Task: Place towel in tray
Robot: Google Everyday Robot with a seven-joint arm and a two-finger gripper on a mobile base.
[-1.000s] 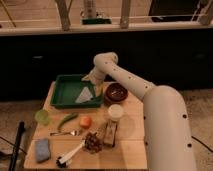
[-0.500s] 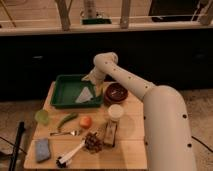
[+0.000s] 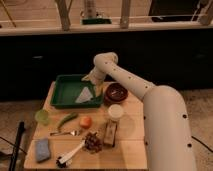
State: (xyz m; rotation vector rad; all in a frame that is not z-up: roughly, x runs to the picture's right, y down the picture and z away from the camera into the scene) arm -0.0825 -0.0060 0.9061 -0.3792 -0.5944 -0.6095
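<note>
Camera view: the gripper (image 3: pixel 92 79) is over the far right corner of the green tray (image 3: pixel 60 93), low, at about rim height. The towel (image 3: pixel 85 95) is a pale, roughly triangular piece lying on the tray floor in its right half. It's on the near side of the gripper and a touch left. Its pointed end aims far-right, up at the gripper, and its wide edge faces near-left. Can't tell whether the tip touches the gripper or sits just beside it.

Gripper state: it's open, not gripping the towel.

Arm pose: the forearm (image 3: pixel 131 85) comes in from the right, passes above the dark red bowl (image 3: pixel 116 92), then bends at the wrist and drops down-left into the tray. There's only one arm, so no choice of side.

My read is that the towel looks to be inside the tray walls, so the place step is basically done. With the gripper open, what's left is a clean lift up and to the right. The risks are a snagged corner dragging the towel over the right rim, or the arm clipping the bowl or the white cup (image 3: pixel 115 111) nearer on the table.
</note>
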